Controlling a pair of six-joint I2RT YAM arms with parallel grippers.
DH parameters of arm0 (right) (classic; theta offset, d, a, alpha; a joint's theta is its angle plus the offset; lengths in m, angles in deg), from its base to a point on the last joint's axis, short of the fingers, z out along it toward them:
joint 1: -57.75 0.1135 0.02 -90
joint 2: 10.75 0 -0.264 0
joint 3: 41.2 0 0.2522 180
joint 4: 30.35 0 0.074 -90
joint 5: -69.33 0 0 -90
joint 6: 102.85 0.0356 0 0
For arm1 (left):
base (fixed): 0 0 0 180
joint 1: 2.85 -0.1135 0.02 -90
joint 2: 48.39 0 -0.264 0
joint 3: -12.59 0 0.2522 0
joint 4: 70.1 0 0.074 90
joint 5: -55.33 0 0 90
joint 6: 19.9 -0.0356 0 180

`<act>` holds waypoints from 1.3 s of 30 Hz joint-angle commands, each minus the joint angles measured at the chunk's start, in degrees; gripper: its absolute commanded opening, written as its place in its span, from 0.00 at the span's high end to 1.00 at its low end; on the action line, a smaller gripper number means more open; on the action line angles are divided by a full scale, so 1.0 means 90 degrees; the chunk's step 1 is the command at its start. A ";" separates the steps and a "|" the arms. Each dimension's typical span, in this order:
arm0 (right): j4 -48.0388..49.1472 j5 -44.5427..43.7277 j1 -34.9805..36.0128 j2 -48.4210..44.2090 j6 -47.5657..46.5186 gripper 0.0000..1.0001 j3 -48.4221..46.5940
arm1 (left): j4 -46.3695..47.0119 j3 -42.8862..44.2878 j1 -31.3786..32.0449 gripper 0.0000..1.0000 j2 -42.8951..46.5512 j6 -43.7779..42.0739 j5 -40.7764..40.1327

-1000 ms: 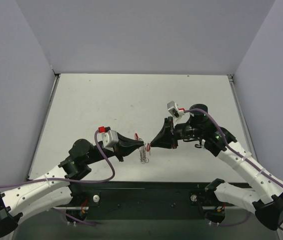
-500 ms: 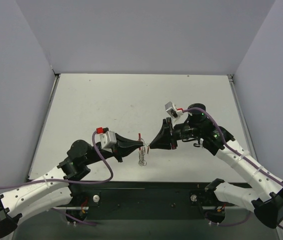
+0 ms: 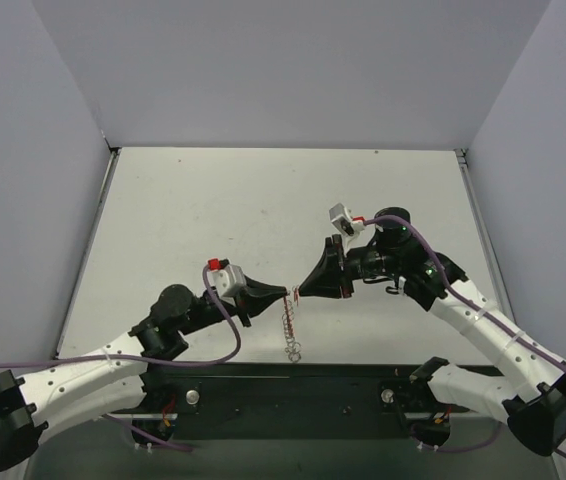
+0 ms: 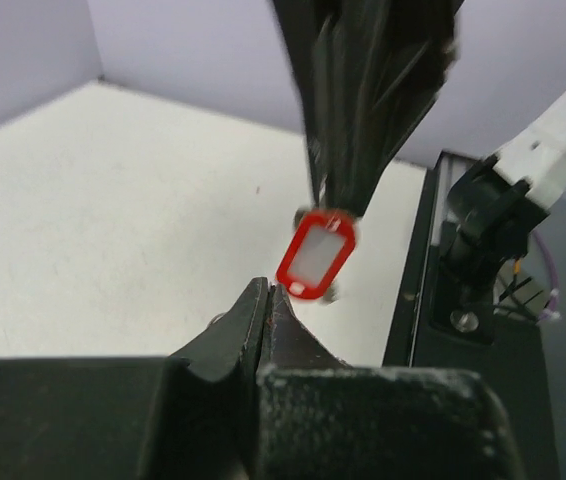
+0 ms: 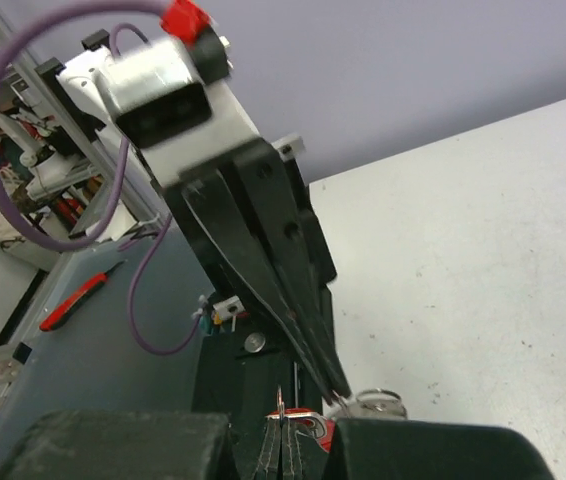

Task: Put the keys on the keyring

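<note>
Keys (image 3: 289, 325) are hanging as a thin silver string from the point where the two grippers are meeting, above the near middle of the table (image 3: 213, 220). The string is trailing toward the near edge. Whether its lower end is resting on the surface cannot be told.

The left gripper (image 3: 283, 292) is reaching in from the left with its jaws pressed fully together. The left wrist view is showing nothing visible between its fingertips, so what it is pinching, if anything, cannot be told. In the right wrist view its tip is lying just beside a small silver ring (image 5: 378, 403).

The keyring (image 4: 315, 253) is showing here as a red-rimmed tag with a pale window. It is dangling just beyond the left fingertips, at the top of the key string.

The right gripper (image 3: 300, 292) is coming in from the right, jaws closed, and is gripping the keyring by its upper edge.

Judgement: the threading step is in hand, and the two parts are being held tip to tip for joining. The next move is calling for a fine, slow alignment of the ring opening with the key holes. Both grips need to be firm, since a slip is likely to drop the string.
</note>
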 commanded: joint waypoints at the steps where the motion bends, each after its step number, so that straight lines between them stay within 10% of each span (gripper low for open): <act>1: 0.0582 -0.0067 -0.0066 0.0200 -0.0183 1.00 0.0216 | 0.1023 -0.0872 -0.0009 1.00 -0.0550 0.0325 -0.0824; 21: 0.0895 -0.0223 -0.0164 0.0561 -0.0066 1.00 0.0734 | 0.1015 -0.1674 -0.0009 1.00 -0.1606 0.1166 -0.1451; 39: 0.1315 -0.0116 -0.0173 0.0874 0.0227 1.00 0.1095 | 0.0243 -0.1342 0.0001 1.00 -0.2466 0.0746 -0.0105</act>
